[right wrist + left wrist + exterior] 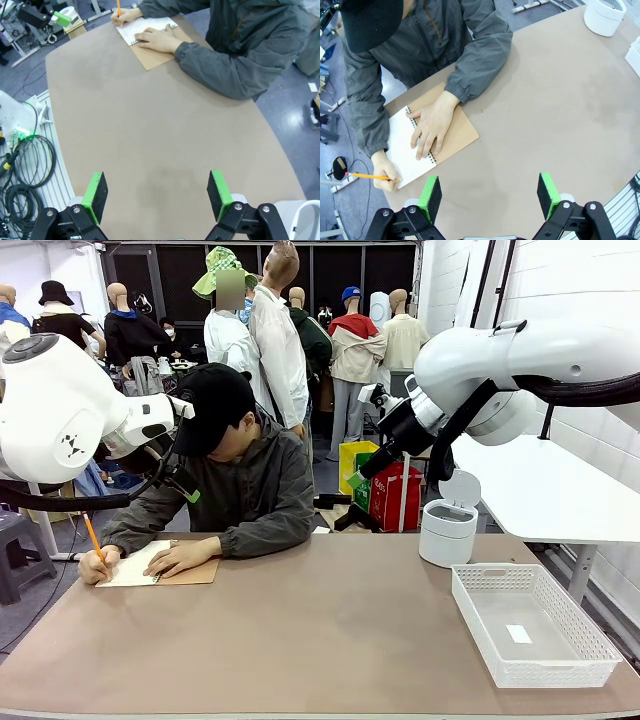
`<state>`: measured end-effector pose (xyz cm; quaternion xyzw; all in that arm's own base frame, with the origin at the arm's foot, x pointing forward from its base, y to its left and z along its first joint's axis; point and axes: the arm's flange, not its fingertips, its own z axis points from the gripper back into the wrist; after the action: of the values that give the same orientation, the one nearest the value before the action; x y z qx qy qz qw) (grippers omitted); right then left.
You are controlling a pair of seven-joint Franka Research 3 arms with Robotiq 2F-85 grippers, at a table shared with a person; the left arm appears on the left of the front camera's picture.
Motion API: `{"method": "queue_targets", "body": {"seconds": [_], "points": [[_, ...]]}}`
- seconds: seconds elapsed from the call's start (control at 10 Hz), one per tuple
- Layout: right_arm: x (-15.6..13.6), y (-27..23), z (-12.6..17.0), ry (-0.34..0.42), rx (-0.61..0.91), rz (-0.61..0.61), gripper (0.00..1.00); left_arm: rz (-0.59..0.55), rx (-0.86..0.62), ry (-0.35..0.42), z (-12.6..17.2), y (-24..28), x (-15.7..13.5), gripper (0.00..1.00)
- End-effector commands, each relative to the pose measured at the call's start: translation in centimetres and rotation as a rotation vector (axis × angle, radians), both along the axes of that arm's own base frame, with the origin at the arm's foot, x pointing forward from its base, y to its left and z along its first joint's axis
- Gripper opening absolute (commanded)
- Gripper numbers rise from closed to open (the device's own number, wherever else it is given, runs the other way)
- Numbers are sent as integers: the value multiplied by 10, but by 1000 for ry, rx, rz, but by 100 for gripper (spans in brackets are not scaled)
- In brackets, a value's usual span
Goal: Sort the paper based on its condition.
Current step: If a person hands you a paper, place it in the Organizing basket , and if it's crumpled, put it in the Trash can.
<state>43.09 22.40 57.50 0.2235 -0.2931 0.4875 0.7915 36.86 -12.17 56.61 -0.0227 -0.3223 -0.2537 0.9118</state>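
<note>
A person sits at the far side of the table, writing with an orange pencil (93, 537) on the white page of a spiral notebook (190, 573) with a brown card cover (460, 132), their other hand (432, 125) flat on the page. The paper as a loose sheet is out of view. My left gripper (487, 192) hangs open and empty high above the table's left part, near the person's shoulder (185, 485). My right gripper (157, 195) is open and empty too, raised over the right side (360, 478). The notebook (160, 57) lies far from it.
A white mesh basket (530, 625) sits at the front right with a small white label inside. A round white bin (448, 530) with a raised lid stands behind it. Cables (25, 160) lie on the floor beside the table. The brown tabletop (320, 640) is bare in the middle.
</note>
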Motion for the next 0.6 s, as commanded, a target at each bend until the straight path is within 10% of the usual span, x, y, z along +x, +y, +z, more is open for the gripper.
{"method": "queue_targets", "body": {"seconds": [0.0, 0.5], "points": [[0, 0, -1, 3, -9, -7, 100, 2, -1, 6, 1, 1, 0, 100], [0, 0, -1, 3, -9, -7, 100, 2, -1, 6, 1, 1, 0, 100]]}}
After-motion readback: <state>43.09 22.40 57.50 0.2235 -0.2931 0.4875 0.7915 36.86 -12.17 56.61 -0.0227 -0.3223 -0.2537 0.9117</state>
